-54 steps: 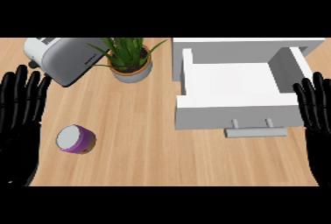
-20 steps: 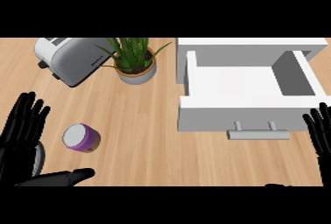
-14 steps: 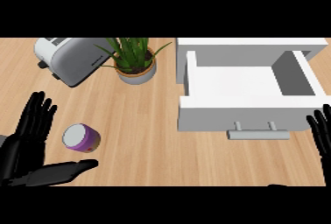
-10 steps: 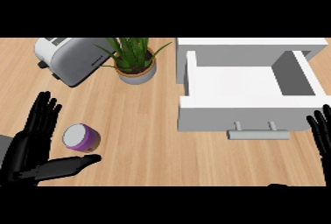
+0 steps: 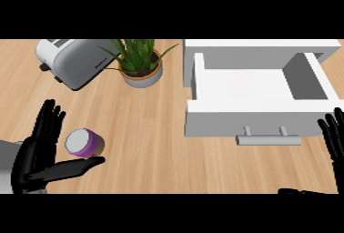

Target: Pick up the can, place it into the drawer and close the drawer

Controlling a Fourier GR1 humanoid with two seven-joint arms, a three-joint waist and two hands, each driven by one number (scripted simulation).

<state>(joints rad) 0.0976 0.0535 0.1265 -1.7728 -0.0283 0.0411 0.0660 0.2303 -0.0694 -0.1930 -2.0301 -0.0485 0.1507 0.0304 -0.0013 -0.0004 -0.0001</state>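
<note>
Beside the open left hand (image 5: 42, 152) — a round purple can (image 5: 84, 143); white boxy drawer (image 5: 259, 98).

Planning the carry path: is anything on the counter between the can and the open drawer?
Nothing visible does. The can stands by the left hand; bare wood lies between it and the open drawer. The potted plant and toaster sit farther back, off that line.

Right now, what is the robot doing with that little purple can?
The robot's left hand is open beside the purple can, fingers on its left and thumb below it, not yet closed round it. The can stands on the wooden counter. The white drawer is pulled open with nothing in it. The right hand rests open at the right edge.
</note>
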